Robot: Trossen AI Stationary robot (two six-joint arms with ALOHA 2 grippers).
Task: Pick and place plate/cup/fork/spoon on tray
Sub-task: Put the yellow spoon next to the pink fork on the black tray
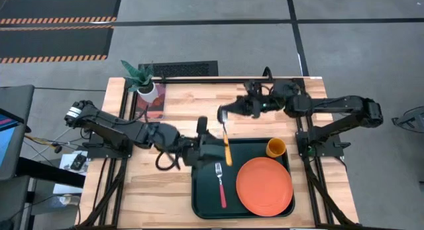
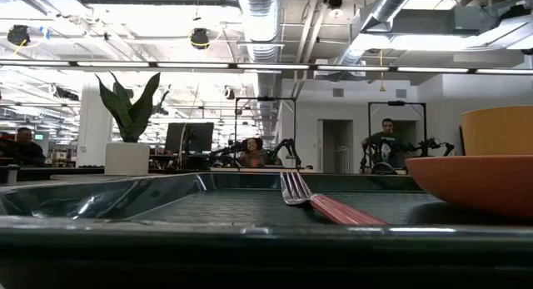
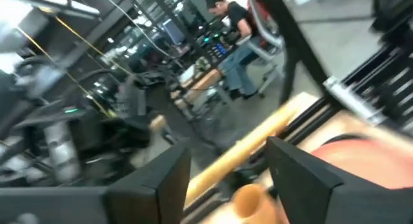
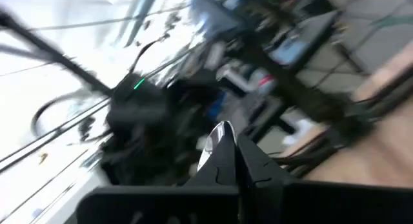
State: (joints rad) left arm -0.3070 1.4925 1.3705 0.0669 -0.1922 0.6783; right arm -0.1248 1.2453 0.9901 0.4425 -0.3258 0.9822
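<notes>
spoon (image 1: 226, 142), held by its metal bowl in right claw (image 1: 224, 117), hanging handle-down over tray (image 1: 199, 190) back rim. likely light, stiff, slippery metal; safer by handle. left claw (image 1: 215, 149) spread beside handle.

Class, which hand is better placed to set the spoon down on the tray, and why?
Right. The right hand pinches the spoon by its bowl, with the handle hanging over the tray. The left hand is open beside it and holds nothing.
</notes>
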